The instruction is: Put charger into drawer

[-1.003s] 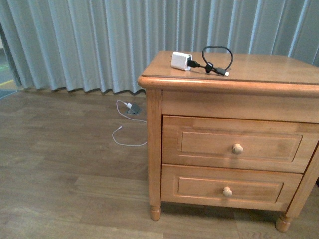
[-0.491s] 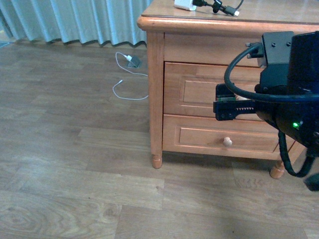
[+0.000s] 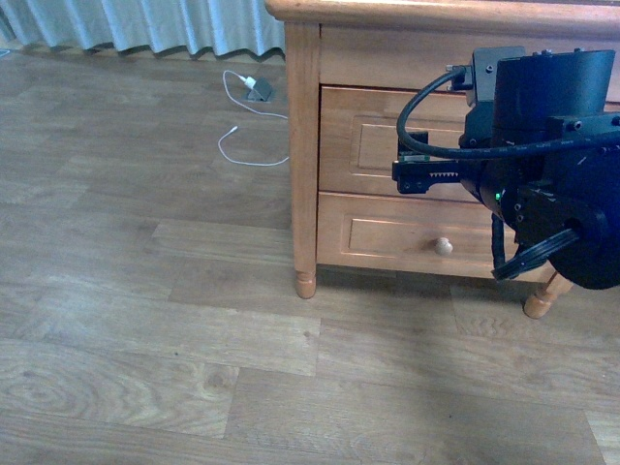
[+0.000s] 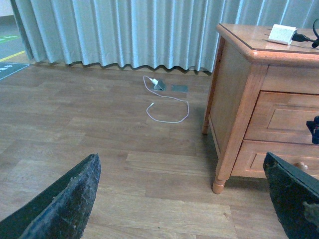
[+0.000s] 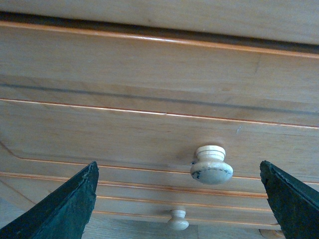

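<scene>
The charger, a small white block with a black cable, lies on top of the wooden nightstand; the front view does not show it. The drawer is the upper one and it is shut. Its pale round knob shows small in the right wrist view. My right gripper is open just in front of that knob, which sits between the fingers slightly off centre, not touched. My right arm covers most of the drawer front. My left gripper hangs open over the floor, left of the nightstand.
A shallower lower drawer with its own knob sits under the upper one. A white plug with a thin white cable lies on the wooden floor near the curtain. The nightstand's front leg stands on the floor.
The front view has dropped lower, so the nightstand top and charger have left it. My right arm came into view and moved up to the upper drawer front.
</scene>
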`<state>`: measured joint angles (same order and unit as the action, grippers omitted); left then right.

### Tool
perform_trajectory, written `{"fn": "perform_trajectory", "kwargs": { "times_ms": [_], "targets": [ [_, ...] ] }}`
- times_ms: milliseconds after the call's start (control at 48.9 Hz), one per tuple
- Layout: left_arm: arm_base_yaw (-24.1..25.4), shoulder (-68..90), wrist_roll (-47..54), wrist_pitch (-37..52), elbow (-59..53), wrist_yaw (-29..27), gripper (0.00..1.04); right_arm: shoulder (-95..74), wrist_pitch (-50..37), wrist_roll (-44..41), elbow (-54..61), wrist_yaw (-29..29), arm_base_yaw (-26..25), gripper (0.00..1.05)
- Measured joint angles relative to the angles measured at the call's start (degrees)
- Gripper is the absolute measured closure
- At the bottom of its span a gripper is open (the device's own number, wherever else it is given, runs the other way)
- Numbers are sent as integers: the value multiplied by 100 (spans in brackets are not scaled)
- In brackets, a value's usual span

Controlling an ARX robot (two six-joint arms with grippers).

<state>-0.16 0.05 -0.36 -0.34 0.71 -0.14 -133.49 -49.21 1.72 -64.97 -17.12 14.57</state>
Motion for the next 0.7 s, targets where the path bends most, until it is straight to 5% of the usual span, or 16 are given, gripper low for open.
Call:
{"fn": "perform_trajectory", "kwargs": {
  "times_ms": [696],
  "targets": [
    [0,0,0,0,0,0,6,-372,-2,0,-393,-103,-238,8]
  ]
}}
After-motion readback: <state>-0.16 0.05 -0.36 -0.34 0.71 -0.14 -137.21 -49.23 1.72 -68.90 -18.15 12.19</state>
